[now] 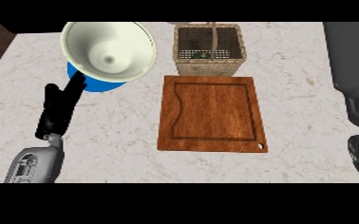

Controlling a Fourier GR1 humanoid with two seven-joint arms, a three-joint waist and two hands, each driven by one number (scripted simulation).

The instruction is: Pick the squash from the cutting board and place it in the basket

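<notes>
Squash [203, 54]: not on the cutting board [210, 114]. A small green item, judged to be the squash, lay low in the left half of the basket [209, 67], near its front wall, seen through the open top. Most of it was in shadow, so its exact pose could not be told.

The cutting board lay flat on the counter [119, 137] with nothing on it, its far edge just in front of the basket. That closeness suits a short carry from one to the other.

The left hand [60, 105] showed at the left of the view, fingers straight and pointing away from the robot, holding nothing. It was judged to be resting, placed well apart from board and basket so as not to obstruct them. Its fingertips reached the edge of a blue plate [98, 84], over which a white bowl [108, 50] sat tilted; neither belongs to the task.

The right hand [345, 76] was taken to be the dark grey shape along the right edge. Whether it was open or closed could not be told.

Finding: with the board bare and 1 green item in the basket, the placement was judged complete or nearly so.
</notes>
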